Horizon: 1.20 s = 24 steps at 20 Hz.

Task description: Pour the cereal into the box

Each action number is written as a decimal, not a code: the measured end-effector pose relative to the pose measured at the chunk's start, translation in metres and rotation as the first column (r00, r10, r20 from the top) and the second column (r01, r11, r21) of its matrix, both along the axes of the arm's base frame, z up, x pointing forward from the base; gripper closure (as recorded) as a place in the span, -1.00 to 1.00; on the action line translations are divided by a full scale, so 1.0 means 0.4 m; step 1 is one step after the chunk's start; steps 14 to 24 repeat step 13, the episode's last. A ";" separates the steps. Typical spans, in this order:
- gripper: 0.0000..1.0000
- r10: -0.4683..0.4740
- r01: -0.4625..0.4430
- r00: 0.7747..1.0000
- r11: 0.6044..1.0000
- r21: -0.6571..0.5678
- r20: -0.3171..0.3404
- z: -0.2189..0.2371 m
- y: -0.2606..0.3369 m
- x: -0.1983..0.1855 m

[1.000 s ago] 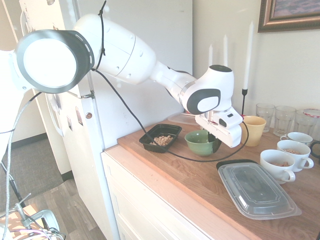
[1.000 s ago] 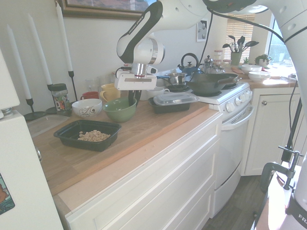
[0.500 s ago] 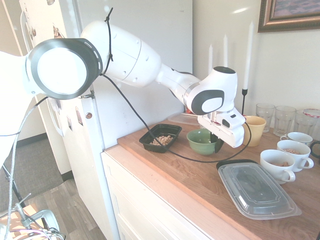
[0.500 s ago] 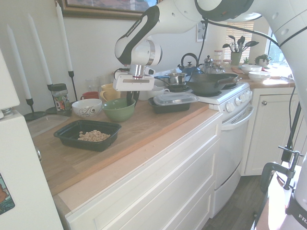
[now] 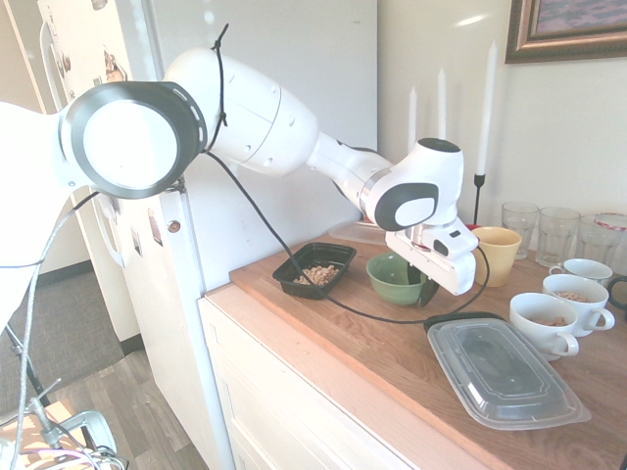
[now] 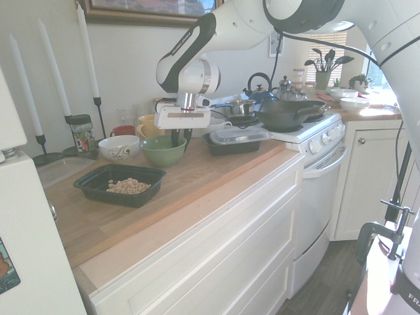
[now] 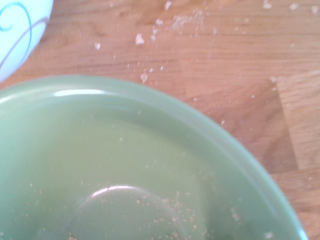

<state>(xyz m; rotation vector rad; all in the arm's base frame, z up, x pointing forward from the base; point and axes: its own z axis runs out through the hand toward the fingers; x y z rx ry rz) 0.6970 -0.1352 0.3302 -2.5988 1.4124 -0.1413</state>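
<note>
green bowl point(image 7: 125, 175) cut off by wrist view's edge, jaws hidden

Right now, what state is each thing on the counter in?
box: upright, open, holds cereal.
green bowl: upright on the counter, only crumbs inside.
claw: at the green bowl's rim; grip unclear.
lidded container: closed with a clear lid.
yellow mug: upright.
white cups: upright, something tan inside two.

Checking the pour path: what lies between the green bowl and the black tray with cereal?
Only bare wooden counter separates the green bowl from the black tray, clearest in the second exterior view.
</note>
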 end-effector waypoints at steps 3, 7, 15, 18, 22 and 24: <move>-1.00 0.044 -0.045 0.999 0.996 -0.079 -0.014 0.008 0.009 0.002; -1.00 0.086 -0.087 0.996 0.977 -0.195 -0.014 0.073 0.037 0.004; -1.00 0.099 -0.090 0.995 0.969 -0.231 0.030 0.183 0.053 -0.015; -1.00 0.099 -0.090 0.995 0.969 -0.231 0.030 0.183 0.053 -0.015; -1.00 0.099 -0.090 0.995 0.969 -0.231 0.030 0.183 0.053 -0.015; -1.00 0.099 -0.090 0.995 0.969 -0.231 0.030 0.183 0.053 -0.015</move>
